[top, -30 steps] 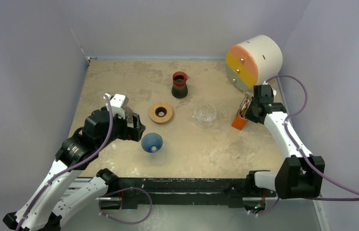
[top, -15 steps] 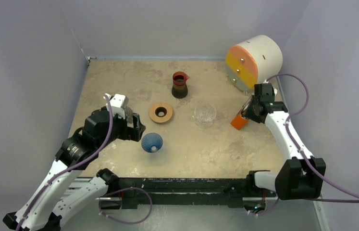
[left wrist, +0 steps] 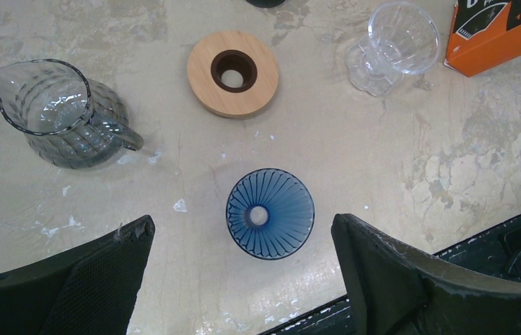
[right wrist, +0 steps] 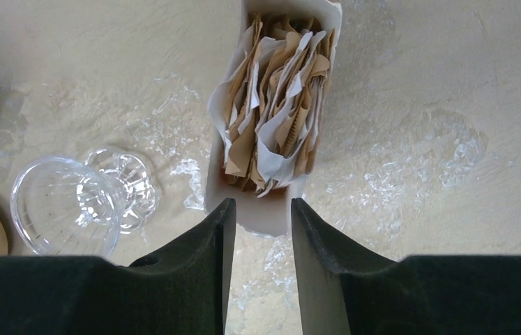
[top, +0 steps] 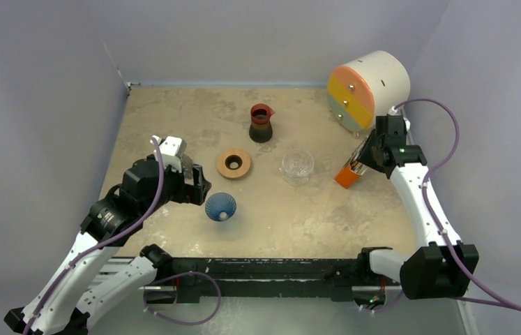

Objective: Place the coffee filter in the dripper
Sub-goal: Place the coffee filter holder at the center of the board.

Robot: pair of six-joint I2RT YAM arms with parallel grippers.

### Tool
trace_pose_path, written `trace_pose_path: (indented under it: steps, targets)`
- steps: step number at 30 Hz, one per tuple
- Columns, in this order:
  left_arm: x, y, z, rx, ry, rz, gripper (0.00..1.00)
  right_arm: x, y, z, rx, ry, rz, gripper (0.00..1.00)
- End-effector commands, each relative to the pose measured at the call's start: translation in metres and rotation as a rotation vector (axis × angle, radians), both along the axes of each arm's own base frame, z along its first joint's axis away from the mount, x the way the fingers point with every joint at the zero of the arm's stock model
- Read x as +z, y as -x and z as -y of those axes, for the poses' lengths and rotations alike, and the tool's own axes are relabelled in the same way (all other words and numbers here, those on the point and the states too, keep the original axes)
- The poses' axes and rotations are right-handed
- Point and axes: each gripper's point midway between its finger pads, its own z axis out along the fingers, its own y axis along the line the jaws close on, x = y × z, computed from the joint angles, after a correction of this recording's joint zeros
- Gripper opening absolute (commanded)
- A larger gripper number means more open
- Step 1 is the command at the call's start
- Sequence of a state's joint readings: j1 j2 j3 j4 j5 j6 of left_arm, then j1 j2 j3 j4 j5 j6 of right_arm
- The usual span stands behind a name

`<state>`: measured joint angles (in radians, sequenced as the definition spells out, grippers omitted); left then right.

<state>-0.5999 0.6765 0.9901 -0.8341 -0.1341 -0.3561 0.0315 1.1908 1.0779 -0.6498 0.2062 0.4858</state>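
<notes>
The deep-blue ribbed dripper (top: 220, 206) stands on the table, mouth up and empty, and it shows in the left wrist view (left wrist: 270, 213). My left gripper (top: 194, 187) hovers just left of it, open wide and empty (left wrist: 242, 223). The coffee filters (right wrist: 278, 91) are a bunch of brown and white papers packed in an open orange box (top: 347, 175) at the right. My right gripper (top: 359, 161) hangs above the box's open end (right wrist: 262, 206). Its jaws stand a narrow gap apart with nothing between them.
A tan wooden ring (top: 233, 162), a clear glass cup (top: 297, 167) and a dark carafe with a red rim (top: 261, 123) stand mid-table. A striped white drum (top: 369, 89) lies at the back right. A glass pitcher (left wrist: 58, 115) stands beside the left gripper.
My right wrist has pulled up and back from the filter box, towards the drum. The box and the left arm have not visibly moved.
</notes>
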Motion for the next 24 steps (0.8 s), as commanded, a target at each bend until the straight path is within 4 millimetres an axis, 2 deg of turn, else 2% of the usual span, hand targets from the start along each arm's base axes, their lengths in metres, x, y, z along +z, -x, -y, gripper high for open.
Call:
trace_pose_path:
  steps: [1,9,13,18,24]
  targets:
    - [0.002,-0.002,0.003,-0.012,0.002,0.012,0.98,0.032,-0.008,-0.006,0.03,-0.028,0.087,0.4]
    - [-0.001,-0.004,0.004,-0.013,-0.004,-0.001,0.98,0.069,-0.012,-0.048,0.209,-0.131,0.18,0.44]
    - [-0.002,-0.005,0.005,-0.014,-0.009,-0.008,0.98,0.088,-0.012,-0.084,0.316,-0.082,0.21,0.47]
    - [-0.003,-0.006,0.004,-0.006,-0.011,-0.013,0.98,0.094,-0.009,-0.123,0.425,-0.071,0.223,0.52]
    - [-0.006,-0.007,0.003,0.013,-0.012,-0.024,0.98,0.089,-0.001,-0.17,0.547,-0.042,0.232,0.57]
